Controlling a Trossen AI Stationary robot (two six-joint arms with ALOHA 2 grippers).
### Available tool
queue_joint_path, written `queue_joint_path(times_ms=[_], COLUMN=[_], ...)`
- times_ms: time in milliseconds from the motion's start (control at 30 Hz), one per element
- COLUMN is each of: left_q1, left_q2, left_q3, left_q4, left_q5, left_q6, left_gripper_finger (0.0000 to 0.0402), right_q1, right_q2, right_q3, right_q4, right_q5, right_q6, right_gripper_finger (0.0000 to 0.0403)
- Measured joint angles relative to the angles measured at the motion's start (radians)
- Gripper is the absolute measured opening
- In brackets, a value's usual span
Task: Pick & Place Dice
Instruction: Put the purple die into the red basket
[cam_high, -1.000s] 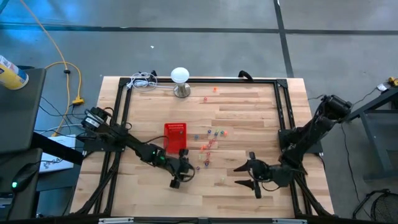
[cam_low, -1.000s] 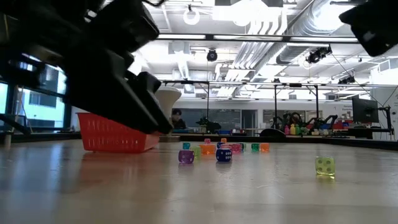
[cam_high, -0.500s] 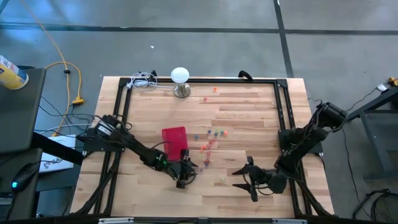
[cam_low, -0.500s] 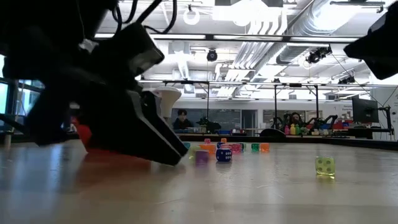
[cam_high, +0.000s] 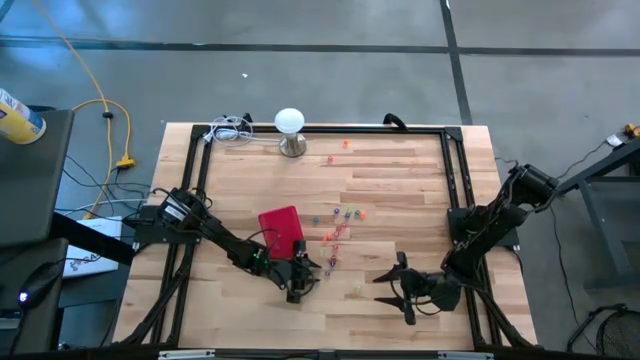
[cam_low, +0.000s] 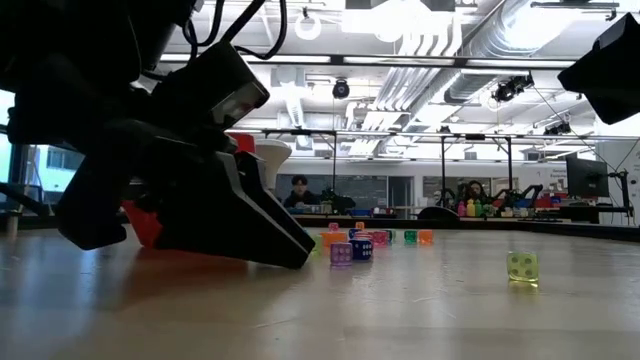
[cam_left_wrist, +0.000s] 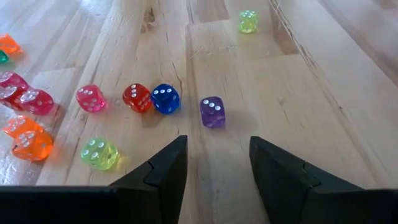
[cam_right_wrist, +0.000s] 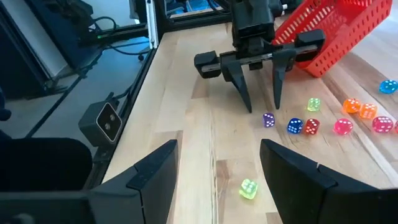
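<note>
Honestly, barely started: the dice (cam_left_wrist: 138, 98) are all loose on the table (cam_high: 400, 180). The left end effector (cam_left_wrist: 214, 155) hovers partly open just short of a purple die (cam_left_wrist: 212, 112); the right end effector (cam_high: 398, 286) waits nearby, open and empty.

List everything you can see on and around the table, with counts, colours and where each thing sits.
Dice: many, red, orange, pink, blue, green, purple; scattered mid-table.
Stray die: one, yellow-green; apart, nearer the right arm.
Mesh basket: one, red; tilted, left of the dice.
Lamp: one, white; far table edge.
Cable: one, yellow; floor beyond the table's left.
Left end effector: open, low, just short of the purple die.
Right end effector: open, near front right.
</note>
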Motion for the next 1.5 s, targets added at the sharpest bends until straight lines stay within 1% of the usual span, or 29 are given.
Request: queue_joint_path(times_ms=[400,533,667,767,933,1033,1100,1200,1267,1367,1433,1500], left_q1=[0.000,0.000,-0.006,-0.031,-0.121,-0.190,-0.233,-0.278,-0.276,-0.246,-0.215,-0.176], left_q2=[-0.073,-0.090,-0.134,-0.179,-0.227,-0.232,-0.233,-0.233,-0.232,-0.232,-0.230,-0.217], left_q3=[-0.001,-0.001,0.000,-0.001,0.000,0.000,0.000,0.000,0.000,-0.001,-0.001,0.000], left_q4=[-0.048,-0.060,-0.122,-0.185,-0.186,-0.205,-0.231,-0.295,-0.324,-0.322,-0.335,-0.374], left_q5=[-0.005,-0.005,-0.004,-0.005,-0.002,0.000,0.024,0.027,0.024,0.031,0.079,0.154], left_q6=[0.018,0.062,0.047,0.008,0.004,-0.057,-0.137,-0.251,-0.298,-0.340,-0.374,-0.469], left_gripper_finger=[0.0165,0.0165,0.0165,0.0165,0.0165,0.0165,0.0165,0.0165,0.0165,0.0165,0.0165,0.0165], right_q1=[0.000,0.000,0.000,0.000,0.000,0.000,0.000,0.000,0.000,0.000,-0.002,-0.003], right_q2=[0.000,0.000,0.000,0.000,0.000,-0.001,-0.001,-0.001,-0.001,-0.001,-0.001,-0.001], right_q3=[0.000,0.000,0.000,0.000,0.000,0.000,0.000,0.000,0.000,0.000,0.000,0.000], right_q4=[0.000,0.000,0.000,-0.001,-0.001,-0.001,-0.001,-0.001,-0.001,0.000,0.007,0.021], right_q5=[0.003,0.003,0.002,0.002,-0.001,-0.003,-0.005,-0.005,-0.005,-0.003,-0.003,-0.002], right_q6=[-0.006,-0.004,-0.003,-0.002,-0.003,-0.002,0.001,0.001,0.001,0.001,0.001,-0.001], right_gripper_finger=[0.0219,0.0219,0.0219,0.0219,0.0219,0.0219,0.0219,0.0219,0.0219,0.0219,0.0219,0.0219])
